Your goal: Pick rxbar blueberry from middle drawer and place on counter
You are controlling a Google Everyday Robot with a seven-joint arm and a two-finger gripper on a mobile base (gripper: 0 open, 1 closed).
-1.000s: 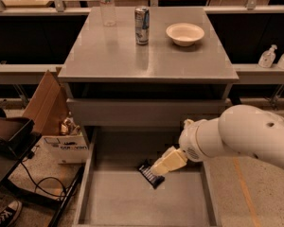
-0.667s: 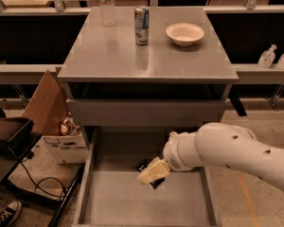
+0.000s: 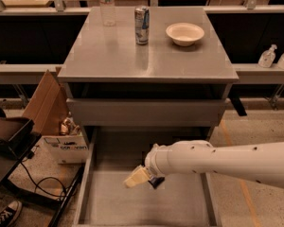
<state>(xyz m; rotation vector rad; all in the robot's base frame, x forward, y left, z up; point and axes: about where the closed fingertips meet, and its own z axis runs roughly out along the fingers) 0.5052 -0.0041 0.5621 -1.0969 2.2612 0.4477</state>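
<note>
The middle drawer [image 3: 111, 205] is pulled out at the bottom of the cabinet, showing its bare grey floor. My gripper [image 3: 137, 178], cream-coloured on a white arm reaching in from the right, is low inside the drawer, left of its middle. Only a small dark corner of the rxbar blueberry [image 3: 156, 182] shows, right beside the gripper under the wrist. The rest is hidden, and the bar is not gripped. The counter [image 3: 109, 56] is the grey cabinet top above.
On the counter stand a silver-blue can [image 3: 142, 25], a white bowl [image 3: 184, 33] and a clear bottle [image 3: 107, 6]. A shut drawer front [image 3: 146, 112] is above the open one. Cardboard boxes [image 3: 49, 105] and a black cart [image 3: 9, 136] stand left. Pump bottles [image 3: 267, 56] sit on the right.
My arm has swung left and well down across the drawer. The gripper now covers most of the dark bar, which lay in plain view a second ago.
</note>
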